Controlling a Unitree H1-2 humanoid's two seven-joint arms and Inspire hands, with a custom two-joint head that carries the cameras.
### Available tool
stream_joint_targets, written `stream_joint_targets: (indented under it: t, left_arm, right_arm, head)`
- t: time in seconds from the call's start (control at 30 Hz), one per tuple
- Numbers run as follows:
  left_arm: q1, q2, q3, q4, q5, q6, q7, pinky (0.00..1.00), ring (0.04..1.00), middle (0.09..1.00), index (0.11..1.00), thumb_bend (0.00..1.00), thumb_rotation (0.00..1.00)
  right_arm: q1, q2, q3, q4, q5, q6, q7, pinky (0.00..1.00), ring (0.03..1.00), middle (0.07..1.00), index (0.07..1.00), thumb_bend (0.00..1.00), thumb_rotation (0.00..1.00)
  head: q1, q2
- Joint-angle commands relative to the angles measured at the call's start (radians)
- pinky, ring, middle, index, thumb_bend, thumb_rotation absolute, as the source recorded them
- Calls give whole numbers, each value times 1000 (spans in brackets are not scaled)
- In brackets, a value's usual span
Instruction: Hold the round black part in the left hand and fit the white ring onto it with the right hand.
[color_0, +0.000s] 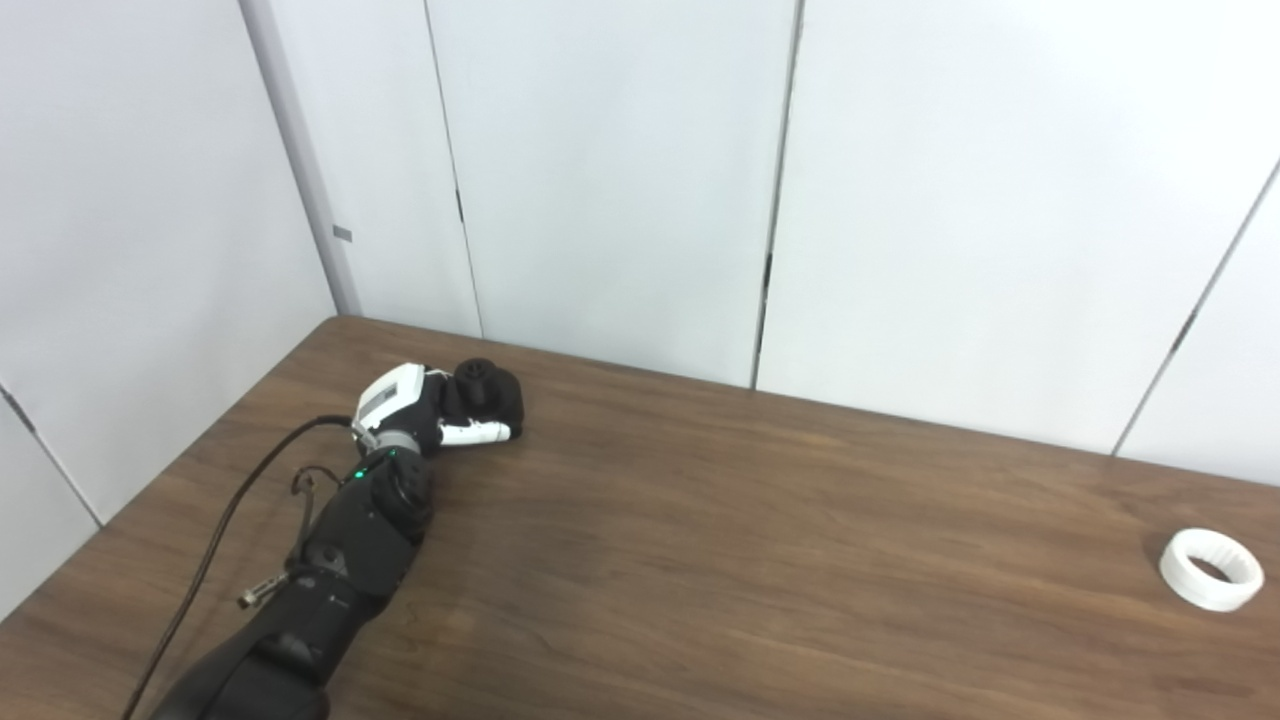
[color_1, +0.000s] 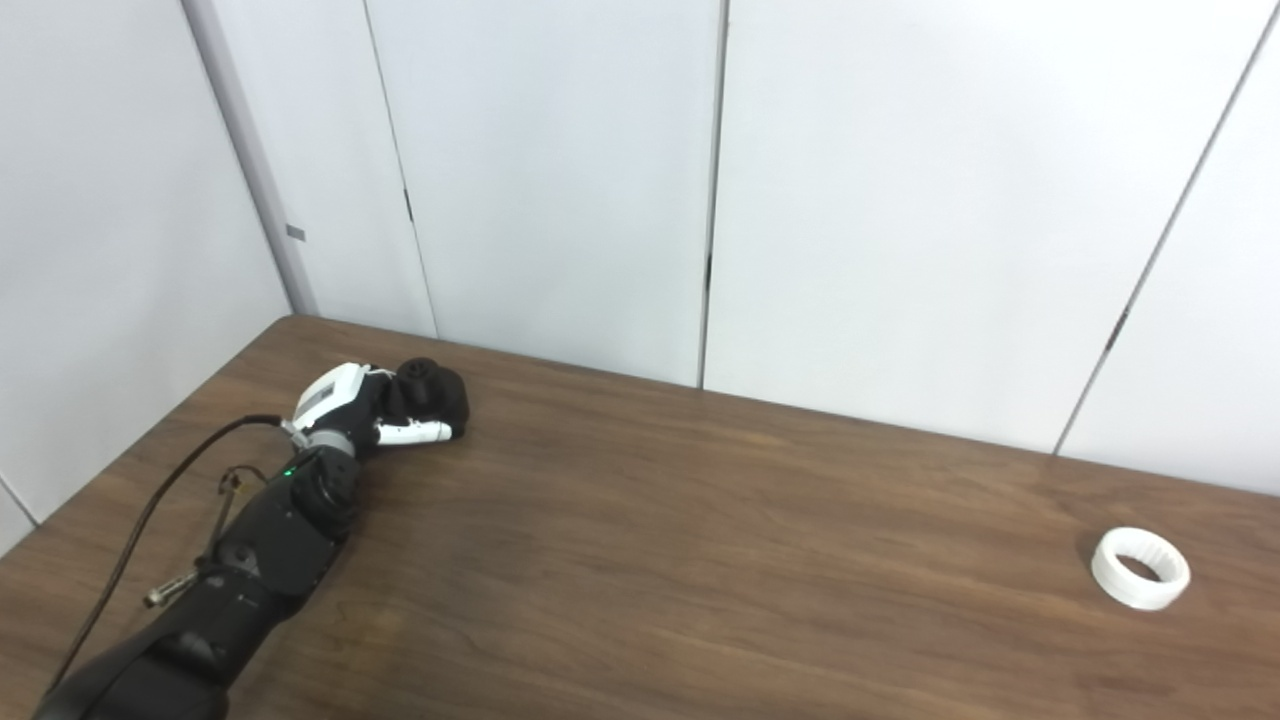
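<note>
I see my left hand (color_0: 440, 410) near the table's (color_0: 700, 560) far left corner, fingers (color_0: 478, 433) still open around the round black part (color_0: 487, 392) — the white ring (color_0: 1211, 569) (lying flat) sits at the right edge, well apart.

text: none readable | labels: none | brands: none | numbers: none | signs: none

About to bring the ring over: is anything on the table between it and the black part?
Nothing visible. The ring lies alone at the table's right edge, the black part sits at the left hand at far left, with only bare wood between. The right hand is out of view.
</note>
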Motion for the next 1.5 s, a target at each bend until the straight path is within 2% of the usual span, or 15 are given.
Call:
stream_joint_targets:
  t: [0.0,0.13,0.17,0.2,0.27,0.33,0.37,0.6,0.83,0.93,1.07,1.17,1.3,1.47]
  left_arm:
    - [-59,9,13,-14,0,-5,46,1000,1000,961,723,991,423]
    - [-58,1,27,-1,-1,-29,97,1000,982,918,642,929,336]
    - [-58,0,28,4,1,-39,118,1000,951,877,599,899,277]
    - [-57,-2,31,8,0,-51,136,1000,932,843,539,711,170]
    - [-56,-9,46,19,-11,-80,177,1000,918,820,508,601,109]
    - [-56,-16,64,33,-26,-116,213,1000,893,786,489,545,71]
    - [-56,-19,72,38,-33,-128,221,1000,870,756,483,532,58]
    - [-59,-24,84,50,-59,-141,234,1000,883,769,482,523,48]
    - [-30,-18,87,-2,-77,-145,218,1000,900,780,483,524,52]
    - [2,-21,96,-74,-97,-150,197,1000,912,790,484,524,51]
    - [75,-26,99,-244,-113,-144,142,1000,942,802,483,525,52]
    - [135,-28,83,-403,-95,-87,85,1000,961,812,484,526,58]
    - [208,-46,81,-601,-111,-45,8,1000,980,836,485,525,58]
    - [310,-70,46,-840,-77,11,-78,1000,961,833,485,524,59]
  right_arm:
    - [8,-12,-8,-21,5,2,-6,1000,1000,972,947,756,1000]
    - [6,-12,-7,-26,1,11,-8,1000,1000,974,949,763,1000]
    - [6,-12,-7,-26,0,9,-8,1000,1000,976,952,760,1000]
    - [5,-12,-6,-25,-1,8,-8,1000,1000,976,953,759,1000]
    - [4,-12,-7,-22,2,8,-7,1000,1000,974,953,760,1000]
    - [2,-12,-7,-20,2,6,-8,1000,1000,974,952,760,1000]
    - [1,-13,-7,-20,1,8,-8,1000,1000,973,950,760,1000]
    - [-1,-14,-8,-16,0,7,-7,1000,1000,973,952,753,1000]
    - [2,-11,-8,-23,4,13,-9,1000,1000,969,950,744,1000]
    - [5,-11,-5,-26,2,8,-6,1000,1000,975,952,743,1000]
    - [10,-2,-3,-46,-11,26,-15,1000,1000,971,945,744,1000]
    - [15,4,0,-65,-17,43,-18,1000,1000,971,941,752,1000]
    - [20,10,2,-82,-25,57,-22,1000,1000,968,937,739,1000]
    - [22,20,4,-100,-40,67,-27,1000,1000,957,928,712,1000]
  head:
    - [0,0]
    - [3,0]
    - [4,1]
    - [4,1]
    - [5,1]
    - [5,1]
    - [3,1]
    - [2,1]
    - [-13,8]
    - [-29,15]
    - [-43,23]
    - [-52,28]
    - [-59,38]
    - [-71,50]
